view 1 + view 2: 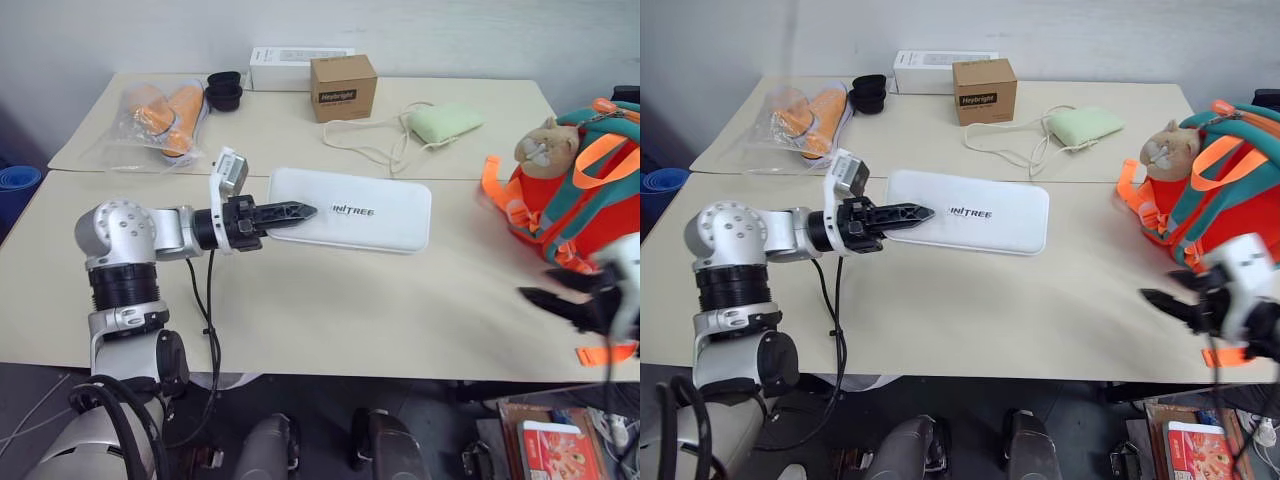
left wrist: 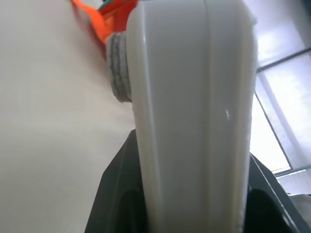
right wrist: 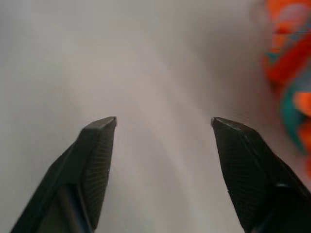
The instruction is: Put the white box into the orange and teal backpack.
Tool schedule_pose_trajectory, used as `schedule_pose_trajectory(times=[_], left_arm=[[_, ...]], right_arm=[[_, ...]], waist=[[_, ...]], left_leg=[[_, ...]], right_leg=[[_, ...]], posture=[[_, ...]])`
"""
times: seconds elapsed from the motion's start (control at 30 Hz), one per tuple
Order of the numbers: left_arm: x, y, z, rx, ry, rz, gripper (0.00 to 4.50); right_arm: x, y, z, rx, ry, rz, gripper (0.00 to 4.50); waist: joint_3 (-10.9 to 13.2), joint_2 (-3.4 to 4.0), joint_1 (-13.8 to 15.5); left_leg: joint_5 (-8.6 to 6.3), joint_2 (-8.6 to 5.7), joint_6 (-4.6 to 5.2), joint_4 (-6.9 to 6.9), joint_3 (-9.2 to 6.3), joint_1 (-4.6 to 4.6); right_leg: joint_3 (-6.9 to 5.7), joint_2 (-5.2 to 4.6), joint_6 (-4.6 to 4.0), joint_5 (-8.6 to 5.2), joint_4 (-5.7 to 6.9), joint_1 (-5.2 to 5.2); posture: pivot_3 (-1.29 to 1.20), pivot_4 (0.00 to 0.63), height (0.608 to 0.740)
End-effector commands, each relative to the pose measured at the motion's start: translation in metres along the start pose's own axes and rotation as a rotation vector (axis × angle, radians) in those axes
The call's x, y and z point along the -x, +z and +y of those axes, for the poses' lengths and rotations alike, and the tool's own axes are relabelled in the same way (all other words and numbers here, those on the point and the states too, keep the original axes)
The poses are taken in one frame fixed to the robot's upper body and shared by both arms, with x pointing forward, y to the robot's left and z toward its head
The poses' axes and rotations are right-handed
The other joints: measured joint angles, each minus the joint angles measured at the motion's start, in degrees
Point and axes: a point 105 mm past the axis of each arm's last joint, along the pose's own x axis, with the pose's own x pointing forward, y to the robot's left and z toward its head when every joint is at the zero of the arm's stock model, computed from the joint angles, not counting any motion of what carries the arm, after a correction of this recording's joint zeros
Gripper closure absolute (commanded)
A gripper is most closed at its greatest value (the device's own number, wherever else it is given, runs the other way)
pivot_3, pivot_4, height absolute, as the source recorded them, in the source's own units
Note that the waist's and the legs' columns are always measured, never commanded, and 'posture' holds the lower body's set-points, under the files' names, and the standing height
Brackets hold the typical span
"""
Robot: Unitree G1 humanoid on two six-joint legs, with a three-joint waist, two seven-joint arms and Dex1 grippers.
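The box (image 1: 350,208), clamped at its left end by the left gripper (image 1: 286,212) mid-table, is being carried; transfer to the backpack (image 1: 575,200) at the right edge is needed, the right gripper (image 3: 163,145) wide and empty.

Bare table (image 1: 330,300) btwn box (image 1: 380,215), backpack (image 1: 570,205)
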Motion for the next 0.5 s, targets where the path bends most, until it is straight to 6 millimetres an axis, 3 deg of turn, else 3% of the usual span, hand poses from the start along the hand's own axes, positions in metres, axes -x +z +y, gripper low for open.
schedule_pose_trajectory(times=[0.03,0.27,0.5], left_arm=[[-0.001,0.004,-0.026,-0.132,-0.057,-0.046,3.14],[-0.006,-0.005,-0.037,-0.234,-0.025,-0.047,3.14],[-0.005,-0.001,-0.039,-0.264,0.011,-0.051,3.14]], right_arm=[[0.013,0.015,-0.008,-0.011,-0.020,-0.058,0.02],[-0.024,0.035,-0.028,-0.131,-0.068,-0.177,0.02],[-0.075,0.063,-0.048,-0.238,-0.181,-0.311,0.02]], waist=[[0.00,-0.02,0.00],[0.02,-0.04,-0.26],[0.02,-0.04,-0.44]], left_leg=[[0.01,0.05,-0.06,-0.03,0.00,0.01],[0.07,-0.09,-0.07,-0.03,0.10,0.02],[0.11,-0.10,-0.11,-0.02,0.11,-0.06]], right_leg=[[0.01,0.00,-0.01,0.00,-0.02,0.00],[0.06,0.11,-0.03,-0.01,0.08,-0.05],[0.05,0.17,-0.03,-0.01,0.06,-0.12]], posture=[[0.00,0.150,0.740],[0.00,0.150,0.740],[0.00,0.150,0.740]])
